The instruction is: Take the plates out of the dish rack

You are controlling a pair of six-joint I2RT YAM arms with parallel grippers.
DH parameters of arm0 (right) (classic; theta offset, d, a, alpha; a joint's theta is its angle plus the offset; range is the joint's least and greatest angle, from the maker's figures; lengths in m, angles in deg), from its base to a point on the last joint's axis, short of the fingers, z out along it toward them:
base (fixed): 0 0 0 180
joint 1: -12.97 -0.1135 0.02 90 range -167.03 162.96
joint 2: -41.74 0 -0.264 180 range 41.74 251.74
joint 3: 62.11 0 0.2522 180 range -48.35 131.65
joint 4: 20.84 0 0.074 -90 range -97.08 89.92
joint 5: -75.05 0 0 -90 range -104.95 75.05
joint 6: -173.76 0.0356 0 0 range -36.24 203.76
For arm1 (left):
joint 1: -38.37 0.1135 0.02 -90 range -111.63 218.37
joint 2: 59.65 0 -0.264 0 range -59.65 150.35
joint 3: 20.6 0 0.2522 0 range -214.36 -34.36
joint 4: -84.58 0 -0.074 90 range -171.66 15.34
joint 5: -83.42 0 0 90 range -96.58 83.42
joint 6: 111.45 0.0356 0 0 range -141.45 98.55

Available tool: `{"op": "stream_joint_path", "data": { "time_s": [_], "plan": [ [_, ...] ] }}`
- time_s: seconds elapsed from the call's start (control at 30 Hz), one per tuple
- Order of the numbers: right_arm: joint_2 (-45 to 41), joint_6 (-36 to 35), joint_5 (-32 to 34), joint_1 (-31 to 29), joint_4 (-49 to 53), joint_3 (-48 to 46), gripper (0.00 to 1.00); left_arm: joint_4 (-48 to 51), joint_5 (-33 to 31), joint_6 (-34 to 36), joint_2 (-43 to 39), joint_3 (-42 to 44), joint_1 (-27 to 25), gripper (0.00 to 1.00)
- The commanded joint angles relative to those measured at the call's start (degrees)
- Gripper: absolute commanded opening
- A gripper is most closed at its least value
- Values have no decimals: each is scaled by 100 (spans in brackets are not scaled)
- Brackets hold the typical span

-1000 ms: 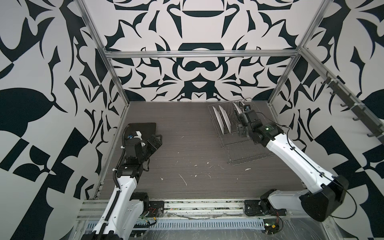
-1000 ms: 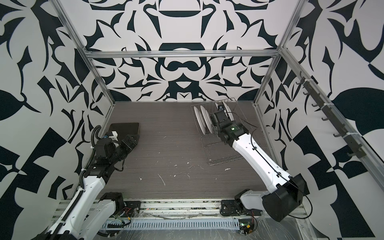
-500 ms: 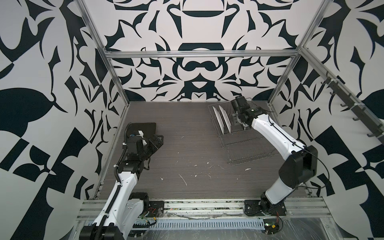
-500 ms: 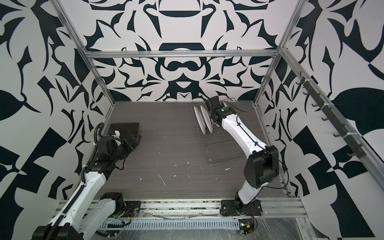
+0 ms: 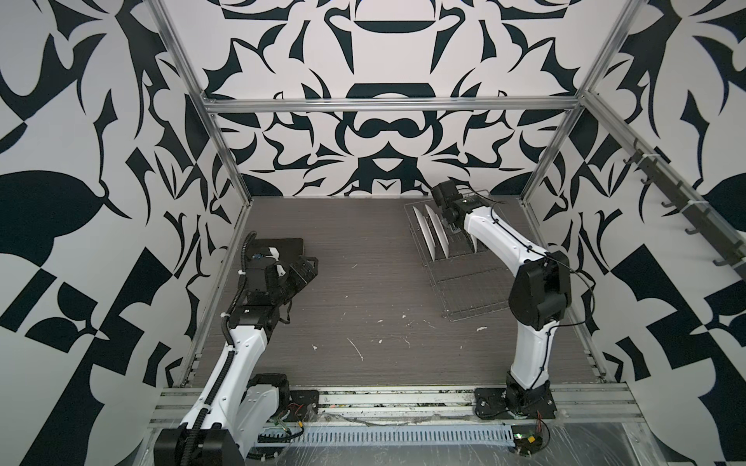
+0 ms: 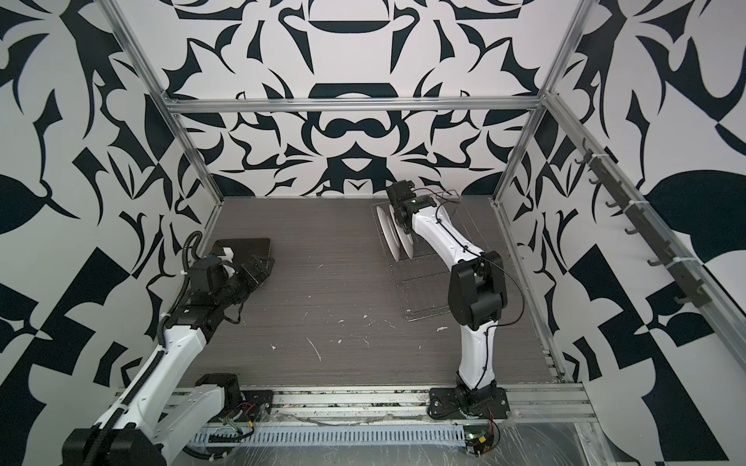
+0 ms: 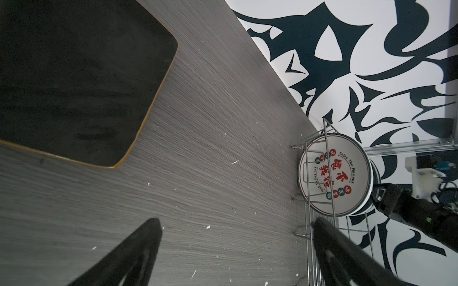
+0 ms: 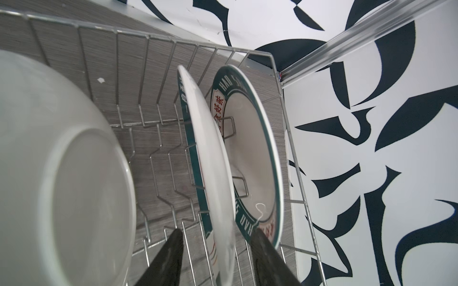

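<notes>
Evidently three-plus plates [image 8: 213,161] in dish rack [image 5: 470,290]; one dark mat [image 7: 74,81] on table [image 5: 363,290].

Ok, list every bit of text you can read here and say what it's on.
"Enjoy The Moment": rim of the red-lettered plate, left wrist view.
"HAO S", then cut off: teal rim of the end plate, right wrist view.
Red Chinese characters on both: too blurred to read.
Middle plate: rim lettering edge-on, unreadable.
</notes>
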Motion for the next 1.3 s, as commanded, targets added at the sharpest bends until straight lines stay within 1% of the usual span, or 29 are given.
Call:
{"op": "stream_joint_path", "data": {
  "time_s": [0.0, 0.27, 0.4, 0.6, 0.73, 0.97, 1.27],
  "plan": [
    [61, -183, 512, 25, -15, 390, 47, 54, 57, 105, 48, -229, -14, 99],
    [198, -250, 490, 143, -42, 389, 45, 45, 76, 100, 133, -276, -14, 99],
    [165, -241, 459, 185, -149, 192, 44, 45, 100, 87, 154, -285, -14, 99],
    [86, -267, 437, 240, -285, -42, 38, 16, 73, 72, 138, -261, -14, 99],
    [86, -273, 433, 249, -298, -113, 36, -81, 112, -1, 192, -199, -14, 99],
    [77, -320, 475, 294, -386, -269, 29, -56, 105, 8, 156, -206, -14, 99],
    [86, -415, 521, 301, -404, -264, 21, -43, 85, 23, 171, -209, -14, 99]
  ]
}}
